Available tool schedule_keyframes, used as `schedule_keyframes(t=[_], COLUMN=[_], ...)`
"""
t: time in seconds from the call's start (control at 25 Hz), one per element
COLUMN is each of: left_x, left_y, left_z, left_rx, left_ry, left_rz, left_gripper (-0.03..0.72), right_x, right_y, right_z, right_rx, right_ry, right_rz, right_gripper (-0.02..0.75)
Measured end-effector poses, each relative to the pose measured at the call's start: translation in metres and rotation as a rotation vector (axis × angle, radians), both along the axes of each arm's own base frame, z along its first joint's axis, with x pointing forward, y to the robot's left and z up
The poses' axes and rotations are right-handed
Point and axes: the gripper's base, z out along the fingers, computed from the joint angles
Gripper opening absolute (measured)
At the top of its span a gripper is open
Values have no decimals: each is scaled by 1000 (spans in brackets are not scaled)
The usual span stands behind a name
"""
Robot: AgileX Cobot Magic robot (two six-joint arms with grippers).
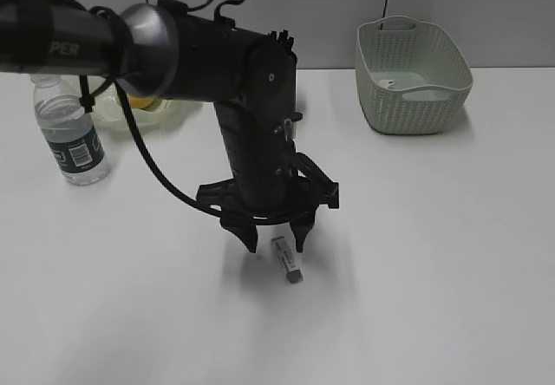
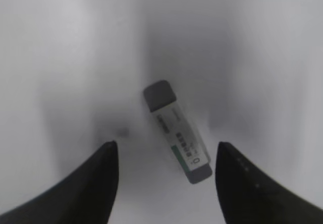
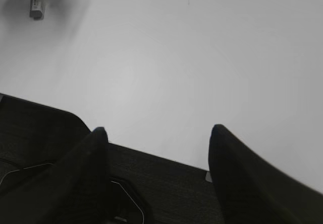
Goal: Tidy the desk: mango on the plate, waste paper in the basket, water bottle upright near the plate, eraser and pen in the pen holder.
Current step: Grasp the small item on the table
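Eraser (image 1: 287,258) lies flat on the white desk (image 1: 434,272) in the outside view, with the left gripper (image 1: 276,236) hanging just above it, jaws apart. Water bottle (image 1: 72,136) stands up at the far left. Basket (image 1: 413,75) sits at the back right.

Left wrist view shows the eraser (image 2: 177,131) lying slanted between the two dark fingers (image 2: 96,183), not touched.

Right wrist view shows the right gripper (image 3: 159,173) with jaws apart, holding nothing, over the desk edge
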Motion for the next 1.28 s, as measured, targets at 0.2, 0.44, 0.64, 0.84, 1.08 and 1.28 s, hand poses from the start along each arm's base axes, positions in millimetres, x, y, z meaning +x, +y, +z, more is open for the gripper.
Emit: schedule_keyframes(t=[0.2, 0.44, 0.64, 0.84, 1.08, 1.28], left_x=[3, 4, 5, 5, 6, 7], left_y=[-3, -5, -5, -4, -1, -1], left_z=[-13, -21, -26, -27, -29, -28], left_rx=[14, 14, 16, 31, 65, 76], left_ry=[23, 25, 23, 25, 28, 29], left_rz=[25, 50, 57, 53, 40, 29], left_gripper=[463, 463, 455, 379, 181, 166], right_x=[0, 0, 0, 0, 0, 0], right_y=[0, 0, 0, 0, 0, 0], right_z=[-1, -1, -2, -2, -2, -2], right_rx=[-1, -1, -2, -2, -2, -2], right_ry=[3, 3, 5, 5, 5, 6], right_rz=[0, 0, 0, 0, 0, 0], right_gripper=[496, 496, 496, 496, 496, 496])
